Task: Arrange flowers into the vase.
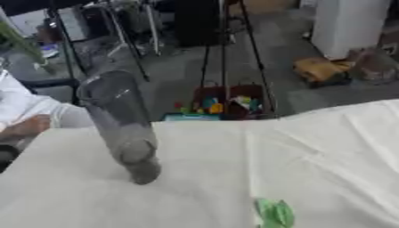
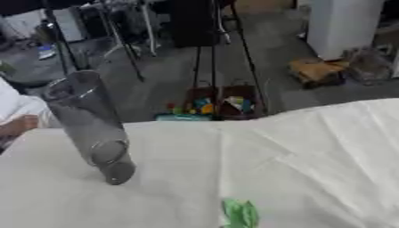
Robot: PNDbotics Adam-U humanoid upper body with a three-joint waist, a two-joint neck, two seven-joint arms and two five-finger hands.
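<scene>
Fingers of neither robot hand show, so their state cannot be told. White cloth-covered table fills the near scene; clear glass vase stands left; green leaves, perhaps a flower's, are cut off at the near edge.

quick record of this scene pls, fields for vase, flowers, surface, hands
vase: tall clear glass cylinder vase, standing on the table, nothing visible inside
flowers: green leaves show at the near edge, lying on the cloth, apart from the vase; a green stem shows at the upper left
surface: table under a wrinkled white cloth
robot hands: neither in view
task state: no flower in the vase yet
</scene>
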